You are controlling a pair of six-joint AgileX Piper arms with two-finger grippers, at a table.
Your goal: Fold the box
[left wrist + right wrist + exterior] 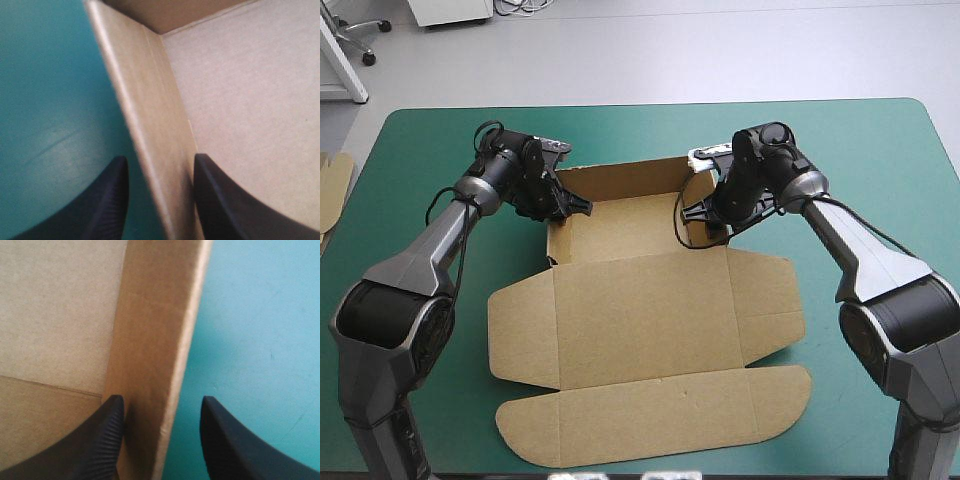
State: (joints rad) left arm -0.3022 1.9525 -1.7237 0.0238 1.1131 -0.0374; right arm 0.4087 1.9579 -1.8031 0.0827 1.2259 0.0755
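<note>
Brown box (640,310) mid-table: the far part is raised into a tray with back and side walls up, lid and flaps flat toward the near edge. Left gripper (582,207) straddles the left wall (150,125) and right gripper (695,212) the right wall (150,340), both with fingers spread, not clamping. A wide stretch of teal-green cover (880,150) lies between each wall and the table's side edges.

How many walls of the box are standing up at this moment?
3: the far wall, the left wall straddled by the left claw, and the right wall straddled by the right claw. The near panels lie flat.
</note>
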